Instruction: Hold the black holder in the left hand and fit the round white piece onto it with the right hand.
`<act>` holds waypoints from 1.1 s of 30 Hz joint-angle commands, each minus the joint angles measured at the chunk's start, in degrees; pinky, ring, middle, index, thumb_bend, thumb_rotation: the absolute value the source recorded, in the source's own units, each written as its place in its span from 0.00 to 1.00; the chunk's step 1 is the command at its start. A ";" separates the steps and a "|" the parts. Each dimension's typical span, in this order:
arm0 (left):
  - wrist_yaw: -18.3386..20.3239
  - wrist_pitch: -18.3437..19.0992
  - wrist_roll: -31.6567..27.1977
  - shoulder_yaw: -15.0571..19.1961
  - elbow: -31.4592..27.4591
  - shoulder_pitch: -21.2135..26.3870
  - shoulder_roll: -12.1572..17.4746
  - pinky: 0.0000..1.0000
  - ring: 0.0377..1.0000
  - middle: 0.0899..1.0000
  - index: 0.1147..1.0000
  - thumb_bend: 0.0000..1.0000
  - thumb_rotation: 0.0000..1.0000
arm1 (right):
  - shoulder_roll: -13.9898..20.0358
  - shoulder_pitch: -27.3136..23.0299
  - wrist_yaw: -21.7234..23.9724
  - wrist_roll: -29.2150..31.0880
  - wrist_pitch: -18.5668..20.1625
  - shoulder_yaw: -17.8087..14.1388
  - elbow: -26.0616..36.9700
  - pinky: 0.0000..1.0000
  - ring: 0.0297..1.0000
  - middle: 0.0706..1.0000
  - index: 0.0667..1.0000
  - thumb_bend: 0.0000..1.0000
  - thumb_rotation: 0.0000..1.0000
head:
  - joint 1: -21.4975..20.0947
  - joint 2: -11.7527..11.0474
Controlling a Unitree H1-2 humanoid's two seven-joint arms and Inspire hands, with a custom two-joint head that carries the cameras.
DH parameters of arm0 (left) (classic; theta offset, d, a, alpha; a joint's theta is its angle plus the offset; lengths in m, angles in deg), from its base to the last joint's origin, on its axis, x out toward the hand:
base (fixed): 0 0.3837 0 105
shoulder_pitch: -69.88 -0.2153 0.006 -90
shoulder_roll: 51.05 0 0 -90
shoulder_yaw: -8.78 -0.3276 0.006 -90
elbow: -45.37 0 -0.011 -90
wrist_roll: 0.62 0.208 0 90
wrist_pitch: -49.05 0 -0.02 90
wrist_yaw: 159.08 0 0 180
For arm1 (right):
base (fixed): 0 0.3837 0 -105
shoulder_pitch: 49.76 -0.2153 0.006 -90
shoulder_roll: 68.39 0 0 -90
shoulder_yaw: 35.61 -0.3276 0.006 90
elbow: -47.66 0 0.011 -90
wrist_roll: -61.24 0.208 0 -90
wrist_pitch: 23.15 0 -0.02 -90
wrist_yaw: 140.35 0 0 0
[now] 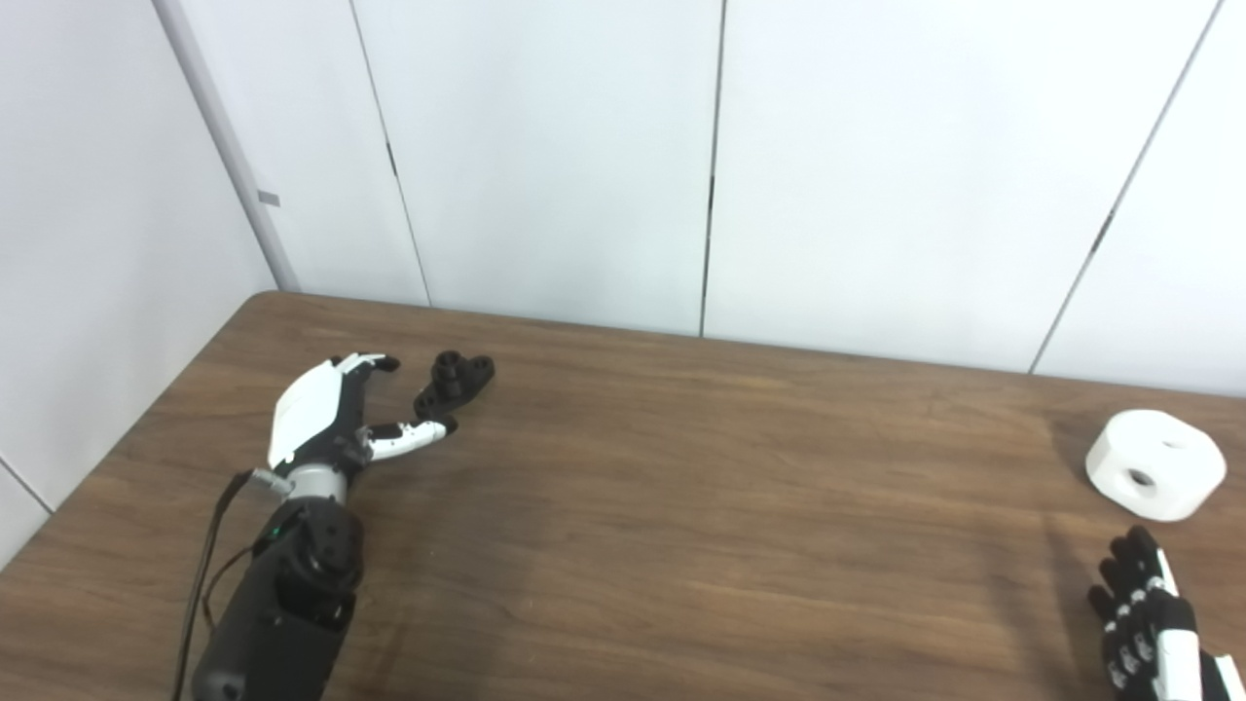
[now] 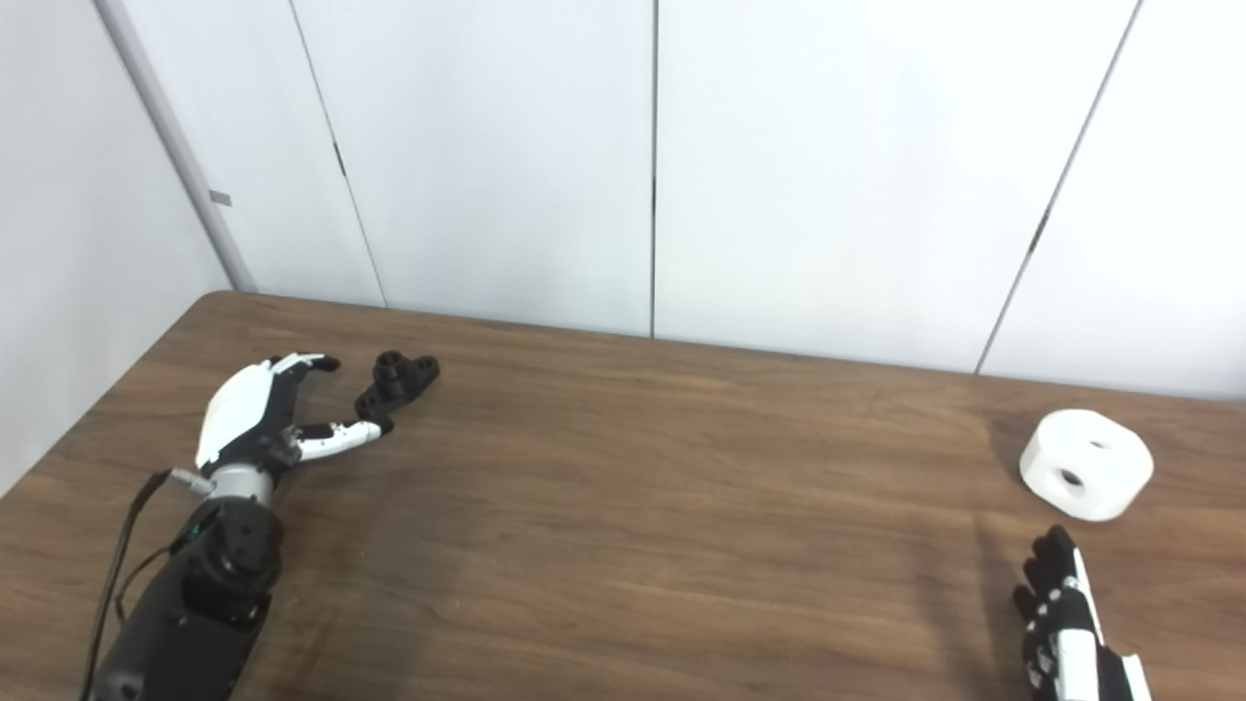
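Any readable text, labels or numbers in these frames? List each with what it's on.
None readable.
black holder: no marking visible.
round white piece: plain, no print.
left robot hand and right robot hand: no legible label.
Small grey tag on wall trim: too small to read.

The left arm comes in from the lower left of the frame and reaches up toward the middle left. Its hand, the left hand, holds nothing; the fingers and the thumb are spread apart. The right hand shows only in the lower right corner, with its fingers pointing up and close together, empty.
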 commanded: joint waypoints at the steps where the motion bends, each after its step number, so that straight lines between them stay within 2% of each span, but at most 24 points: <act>1: -0.46 0.30 1.19 -0.46 0.54 3.14 2.13 1.00 1.00 0.93 0.79 0.84 0.37 | -0.65 0.55 -0.18 0.43 -0.63 0.50 -0.05 1.00 1.00 1.00 1.00 0.49 1.00 | 0.05 0.01; 5: -1.45 0.66 0.26 -0.52 3.76 5.28 1.64 1.00 1.00 0.93 0.78 0.86 0.39 | -0.53 0.59 -0.10 0.47 -0.90 0.50 -0.21 1.00 1.00 1.00 1.00 0.50 1.00 | 0.10 0.42; 17: -3.60 0.55 -0.69 -0.95 12.14 9.21 1.13 1.00 0.99 0.93 0.78 0.84 0.36 | -0.50 0.83 -0.31 0.31 -0.81 0.41 0.27 1.00 1.00 1.00 1.00 0.53 1.00 | -0.33 0.50; 27: -3.25 -0.18 -3.54 -1.07 13.31 10.89 1.06 1.00 0.97 0.90 0.75 0.86 0.36 | -0.13 1.37 -0.18 -0.02 -0.25 0.67 1.08 1.00 1.00 1.00 1.00 0.53 1.00 | -0.13 1.08; 33: -2.58 1.10 -2.89 -3.21 13.18 11.37 1.37 1.00 0.96 0.89 0.72 0.85 0.36 | -0.39 1.44 -0.55 -0.13 0.27 0.71 1.81 1.00 1.00 1.00 1.00 0.51 1.00 | -0.32 1.49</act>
